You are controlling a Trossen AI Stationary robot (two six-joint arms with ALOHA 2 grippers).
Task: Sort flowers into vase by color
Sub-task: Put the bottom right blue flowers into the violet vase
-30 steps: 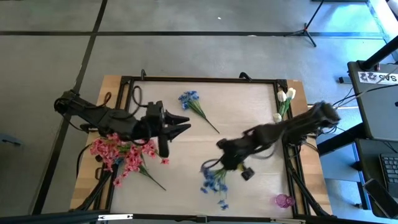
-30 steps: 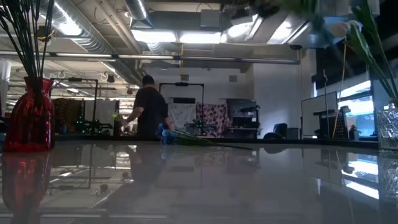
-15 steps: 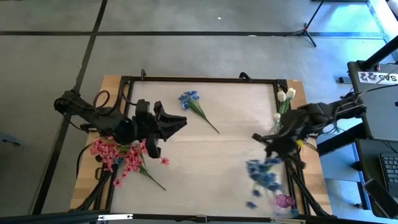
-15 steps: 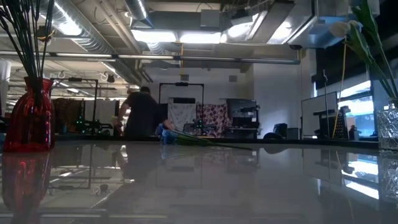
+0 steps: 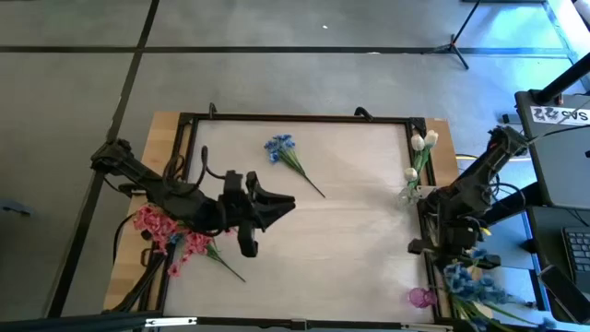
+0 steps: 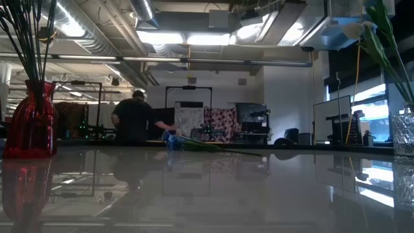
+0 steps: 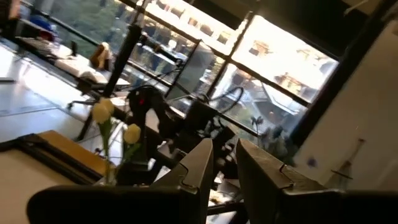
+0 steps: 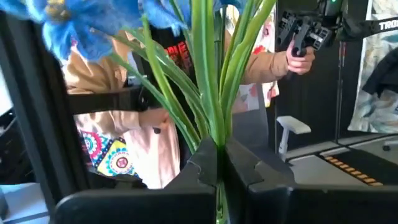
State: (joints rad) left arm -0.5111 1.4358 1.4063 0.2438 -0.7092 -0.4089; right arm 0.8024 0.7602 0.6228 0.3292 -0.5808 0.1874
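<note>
Light, floppy sprigs, best pinched low on the stems; the blue one in hand is off the counter's right edge.

The pink bunch (image 5: 175, 235), the biggest, sits in the red vase (image 6: 30, 123) at the counter's (image 5: 350, 221) left edge. Next comes the blue sprig (image 5: 470, 281) held past the near right corner, above the purple vase (image 5: 420, 298). One smaller blue sprig (image 5: 290, 159) lies near the far edge, and three white buds (image 5: 424, 141) stand at the right edge. That makes two blue, three white and one pink bunch too dense to count. All look light, with thin wiry stems and soft blooms that would crush, so I would grip the bare stem. The right fingers (image 8: 217, 163) are clamped on the green stems; the left fingers (image 7: 225, 163) are narrowly parted and empty, over the counter's left half.
</note>
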